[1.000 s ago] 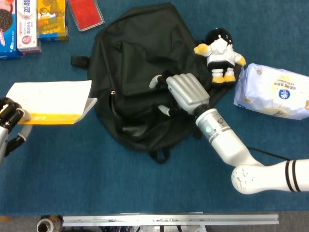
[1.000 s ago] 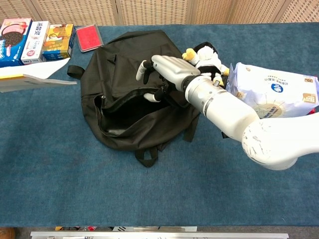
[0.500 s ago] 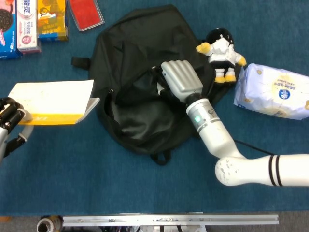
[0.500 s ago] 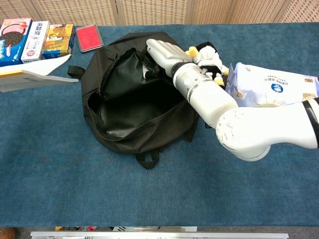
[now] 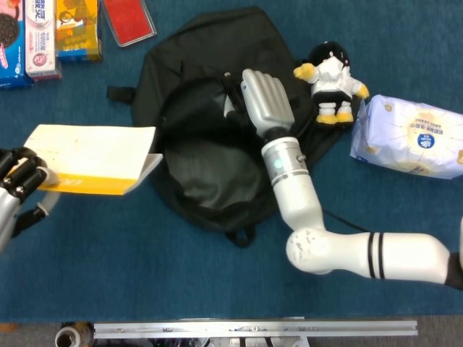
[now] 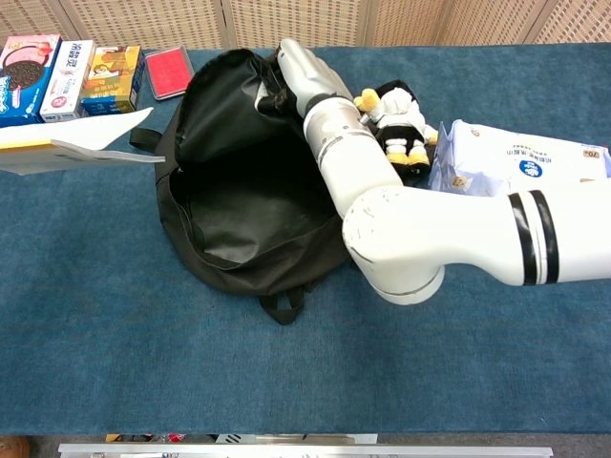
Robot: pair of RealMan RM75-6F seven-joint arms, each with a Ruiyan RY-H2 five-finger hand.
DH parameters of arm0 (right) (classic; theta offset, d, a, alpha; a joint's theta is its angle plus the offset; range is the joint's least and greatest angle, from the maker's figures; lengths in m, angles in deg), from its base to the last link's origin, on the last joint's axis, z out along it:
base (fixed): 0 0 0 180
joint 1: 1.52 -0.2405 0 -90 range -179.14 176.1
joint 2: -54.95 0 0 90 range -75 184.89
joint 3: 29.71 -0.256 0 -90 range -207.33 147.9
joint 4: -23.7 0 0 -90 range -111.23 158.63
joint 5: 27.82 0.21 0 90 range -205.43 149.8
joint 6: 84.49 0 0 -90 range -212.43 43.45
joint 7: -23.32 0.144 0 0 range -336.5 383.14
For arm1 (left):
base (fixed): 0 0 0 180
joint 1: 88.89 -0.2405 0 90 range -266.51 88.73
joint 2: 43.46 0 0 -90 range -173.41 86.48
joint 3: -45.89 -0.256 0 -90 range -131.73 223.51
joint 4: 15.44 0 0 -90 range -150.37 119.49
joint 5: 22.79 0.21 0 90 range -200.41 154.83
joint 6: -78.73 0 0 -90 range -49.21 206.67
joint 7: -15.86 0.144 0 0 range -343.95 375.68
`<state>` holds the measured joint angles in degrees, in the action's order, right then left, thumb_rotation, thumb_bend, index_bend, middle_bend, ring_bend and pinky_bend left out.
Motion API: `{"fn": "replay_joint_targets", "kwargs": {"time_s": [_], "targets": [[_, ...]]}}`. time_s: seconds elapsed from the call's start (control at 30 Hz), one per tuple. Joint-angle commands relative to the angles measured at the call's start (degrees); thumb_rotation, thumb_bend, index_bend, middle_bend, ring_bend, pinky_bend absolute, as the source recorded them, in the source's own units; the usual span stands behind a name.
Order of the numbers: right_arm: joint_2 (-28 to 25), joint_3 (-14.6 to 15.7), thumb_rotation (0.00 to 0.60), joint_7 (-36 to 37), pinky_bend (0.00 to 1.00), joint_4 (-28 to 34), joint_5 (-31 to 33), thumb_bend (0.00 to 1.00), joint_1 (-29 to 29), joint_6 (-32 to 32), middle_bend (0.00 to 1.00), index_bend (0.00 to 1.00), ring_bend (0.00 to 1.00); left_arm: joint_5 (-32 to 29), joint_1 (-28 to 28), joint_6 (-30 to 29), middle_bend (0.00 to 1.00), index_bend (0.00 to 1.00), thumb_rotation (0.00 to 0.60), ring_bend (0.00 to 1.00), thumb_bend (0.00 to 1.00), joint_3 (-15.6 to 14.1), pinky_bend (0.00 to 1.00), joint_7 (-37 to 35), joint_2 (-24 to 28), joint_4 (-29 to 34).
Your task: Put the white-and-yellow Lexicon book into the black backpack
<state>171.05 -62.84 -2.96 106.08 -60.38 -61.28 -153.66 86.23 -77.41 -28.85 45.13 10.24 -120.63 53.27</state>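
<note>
The black backpack (image 5: 199,155) (image 6: 243,205) lies mid-table with its mouth gaping wide toward the front. My right hand (image 5: 265,101) (image 6: 301,69) grips the upper flap of the opening and holds it lifted up and back. The white-and-yellow Lexicon book (image 5: 94,159) (image 6: 72,143) hangs level at the left, its right edge close to the bag's opening. My left hand (image 5: 20,179) grips the book's left end; the chest view does not show this hand.
Snack boxes (image 5: 43,32) (image 6: 67,72) and a red case (image 5: 129,19) (image 6: 170,72) sit at the back left. A black-and-white plush toy (image 5: 331,81) (image 6: 399,116) and a white wipes pack (image 5: 412,137) (image 6: 516,162) lie right of the bag.
My right hand has pulled the bag's flap up and back, opening the mouth much wider. The book has moved right toward the opening in my left hand.
</note>
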Motion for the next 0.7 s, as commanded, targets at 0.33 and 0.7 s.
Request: {"fn": "replay_joint_targets", "kwargs": {"time_s": [0.33, 0.7], "targets": [[2.1, -7.22, 0.6, 3.65, 0.98, 1.19, 2.77, 0.99, -2.03, -1.34, 0.7, 0.76, 0.71, 2.87, 3.07, 3.27, 0.56, 0.72, 0.6, 0.41, 0.34, -0.41, 0.5, 2.09, -0.72, 2.68], [4.66, -11.1, 0.6, 8.87, 0.98, -2.44, 1.52, 0.98, -4.56, -2.09, 0.7, 0.76, 0.71, 4.39, 5.76, 6.58, 0.56, 0.72, 0.6, 0.41, 0.34, -0.3, 0.5, 4.61, -1.83, 5.78]]}}
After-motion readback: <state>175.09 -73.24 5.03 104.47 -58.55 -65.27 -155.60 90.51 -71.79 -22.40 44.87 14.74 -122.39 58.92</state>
